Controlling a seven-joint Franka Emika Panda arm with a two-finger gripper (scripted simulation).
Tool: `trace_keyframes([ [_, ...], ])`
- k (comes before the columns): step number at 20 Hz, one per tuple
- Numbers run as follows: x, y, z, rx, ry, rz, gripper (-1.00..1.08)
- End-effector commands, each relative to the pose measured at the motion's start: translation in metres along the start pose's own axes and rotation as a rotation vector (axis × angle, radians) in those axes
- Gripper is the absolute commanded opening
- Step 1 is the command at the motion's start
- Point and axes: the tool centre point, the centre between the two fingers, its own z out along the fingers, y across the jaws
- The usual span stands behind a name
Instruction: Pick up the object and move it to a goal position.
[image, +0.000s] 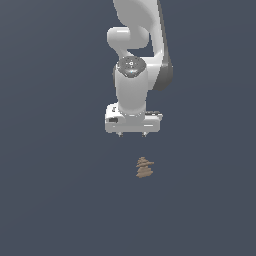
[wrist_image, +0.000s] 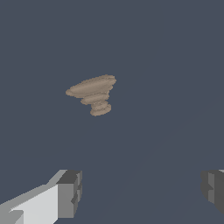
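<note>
The object (image: 144, 168) is a small tan-brown lump of stacked jagged tiers, lying on the dark grey floor in the exterior view. My white gripper (image: 132, 134) hangs above it and slightly toward the exterior view's left, apart from it. In the wrist view the object (wrist_image: 93, 93) shows as a tiered cone, well away from the fingers (wrist_image: 70, 192). The gripper (wrist_image: 142, 190) is open, with a wide gap and nothing between its pads.
Only the flat dark grey surface (image: 60, 200) surrounds the object. The white arm (image: 135, 45) rises from the gripper toward the far side of the exterior view.
</note>
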Motion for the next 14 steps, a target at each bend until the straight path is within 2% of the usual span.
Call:
trace_keyframes([
  [1,0.000,0.000,0.000,0.000,0.000,0.000,1.00],
  [14,-0.010,-0.028,0.011,-0.008,-0.036,-0.056,1.00],
])
